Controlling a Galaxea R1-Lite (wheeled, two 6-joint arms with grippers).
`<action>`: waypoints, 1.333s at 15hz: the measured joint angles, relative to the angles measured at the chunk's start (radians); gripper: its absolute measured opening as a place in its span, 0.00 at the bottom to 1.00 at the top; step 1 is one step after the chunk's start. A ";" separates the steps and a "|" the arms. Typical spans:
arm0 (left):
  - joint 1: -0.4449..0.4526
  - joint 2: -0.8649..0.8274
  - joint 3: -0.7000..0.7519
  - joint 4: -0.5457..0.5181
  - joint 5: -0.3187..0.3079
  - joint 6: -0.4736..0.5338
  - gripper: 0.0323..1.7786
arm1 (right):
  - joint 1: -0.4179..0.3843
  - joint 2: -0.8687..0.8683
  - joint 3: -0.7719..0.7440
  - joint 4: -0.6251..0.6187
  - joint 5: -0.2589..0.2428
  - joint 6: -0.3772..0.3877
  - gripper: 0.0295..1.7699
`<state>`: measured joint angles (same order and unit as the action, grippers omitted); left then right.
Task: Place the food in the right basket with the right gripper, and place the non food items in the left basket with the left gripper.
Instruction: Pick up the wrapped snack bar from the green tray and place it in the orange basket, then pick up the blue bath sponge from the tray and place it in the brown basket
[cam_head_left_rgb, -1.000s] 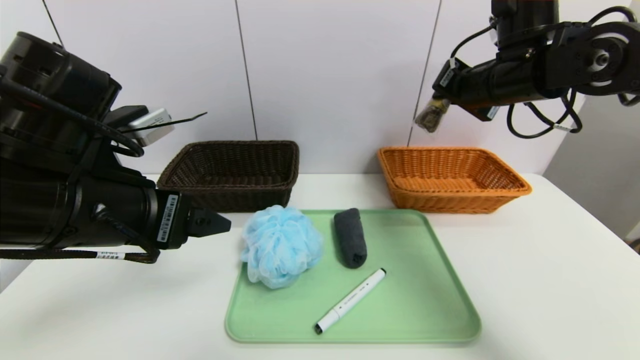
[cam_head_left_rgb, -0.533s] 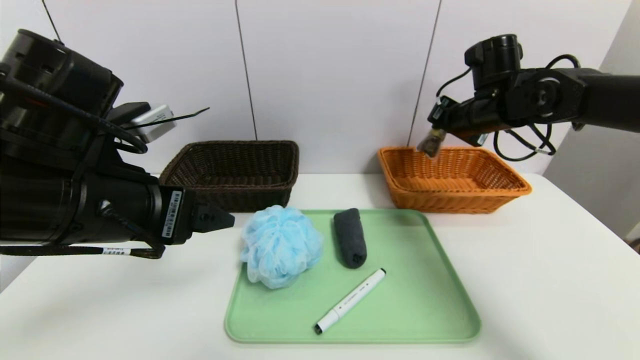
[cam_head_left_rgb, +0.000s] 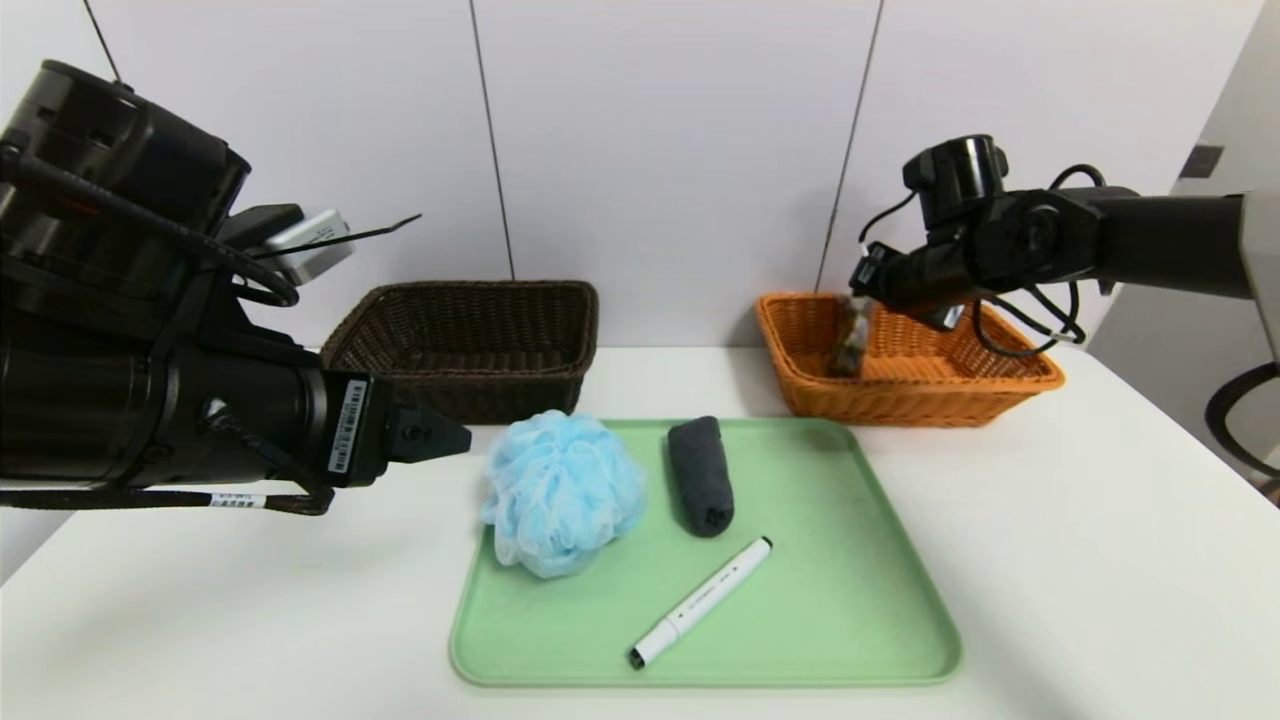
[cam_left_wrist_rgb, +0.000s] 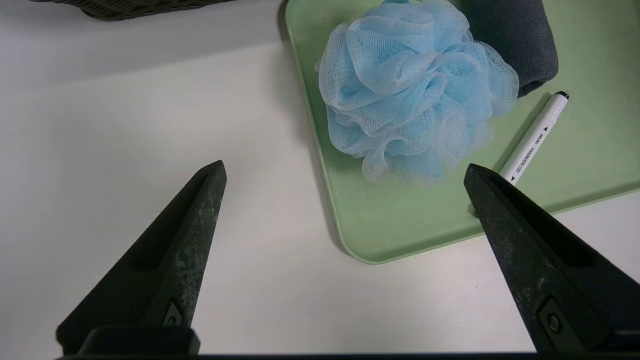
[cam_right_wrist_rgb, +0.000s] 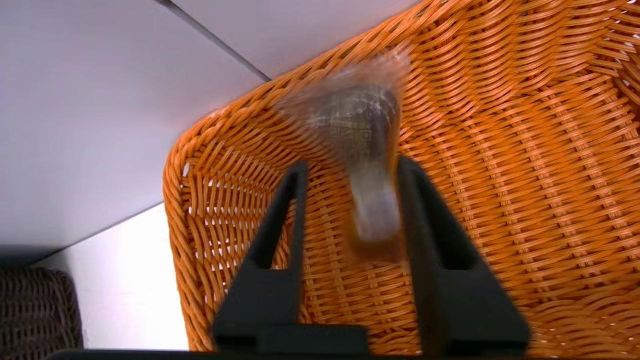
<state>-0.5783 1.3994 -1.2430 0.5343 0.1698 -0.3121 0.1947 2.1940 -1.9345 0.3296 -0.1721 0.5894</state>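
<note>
Right wrist view shows the right gripper (cam_right_wrist_rgb: 350, 165) over the orange basket (cam_right_wrist_rgb: 530, 165), its fingers parted and unclenched. A packet of food (cam_right_wrist_rgb: 367, 135), blurred, lies partly between the fingers and partly beyond their tips. It sits close against one finger, with a visible gap to the other; whether it touches the nearer finger cannot be told. The packet's long axis runs roughly along the fingers, slightly slanted. The broad dark end points outward past the fingertips, and the narrower pale end lies between the fingers, toward the gripper body.

Head view places the packet inside the left part of the orange basket's outline, below the right gripper. There its long axis is nearly upright, the lower end leaning slightly left. Contact with the basket floor cannot be confirmed.

Left gripper (cam_left_wrist_rgb: 345, 170) is idle left of the green tray (cam_left_wrist_rgb: 400, 220), above the white table (cam_left_wrist_rgb: 250, 300), fingers wide apart and holding nothing. On the tray lie a blue mesh sponge (cam_head_left_rgb: 565, 495), a rolled dark cloth (cam_head_left_rgb: 701, 477) and a white marker (cam_head_left_rgb: 701, 603). Behind stands the dark brown basket (cam_head_left_rgb: 480, 395).
</note>
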 joint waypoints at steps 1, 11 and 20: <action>0.000 0.000 0.000 0.000 0.003 0.000 0.95 | -0.001 0.006 -0.001 0.001 -0.001 -0.001 0.44; 0.000 0.016 -0.016 -0.090 0.010 0.006 0.95 | 0.016 -0.041 -0.005 0.125 -0.016 -0.009 0.82; -0.090 0.084 -0.098 0.041 0.118 -0.115 0.95 | 0.206 -0.388 0.014 0.510 -0.024 -0.012 0.92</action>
<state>-0.6685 1.4830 -1.3413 0.5749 0.2877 -0.4272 0.4002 1.8064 -1.9204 0.8394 -0.1966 0.5777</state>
